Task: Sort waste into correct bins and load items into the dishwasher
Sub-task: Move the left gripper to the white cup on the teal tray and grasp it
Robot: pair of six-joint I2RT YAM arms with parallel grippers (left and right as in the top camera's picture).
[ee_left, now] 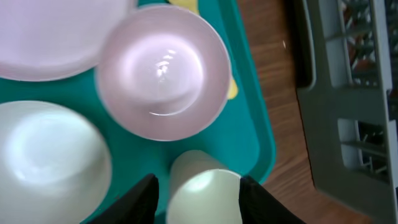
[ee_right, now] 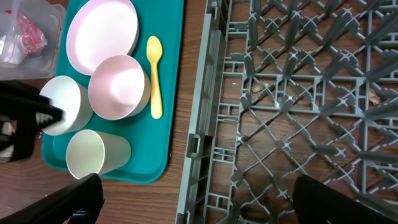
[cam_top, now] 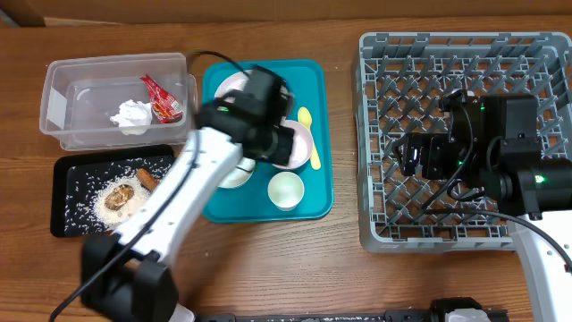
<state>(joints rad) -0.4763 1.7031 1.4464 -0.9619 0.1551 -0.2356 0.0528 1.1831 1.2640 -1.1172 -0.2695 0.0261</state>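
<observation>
On the teal tray (cam_top: 315,204) lie a white-pink plate (cam_top: 229,87), a pink-tinted bowl (ee_left: 163,71), a white bowl (ee_left: 43,155), a white cup (cam_top: 286,190) standing upright and a yellow spoon (cam_top: 309,136). My left gripper (ee_left: 198,186) is open, well above the tray, its fingers over the pink-tinted bowl. My right gripper (ee_right: 196,186) is open wide and empty over the grey dish rack (cam_top: 465,225), near its left edge. The clear tub (cam_top: 61,100) holds the napkin (cam_top: 132,116) and red wrapper (cam_top: 161,98). The black tray (cam_top: 63,201) holds rice (cam_top: 85,186), the brown lump (cam_top: 119,192) and the stick (cam_top: 147,177).
The left arm reaches from the front edge across the black tray to the teal tray. A strip of bare wood (cam_top: 344,134) separates the teal tray from the rack. The rack's pegs (ee_right: 298,37) stand upright.
</observation>
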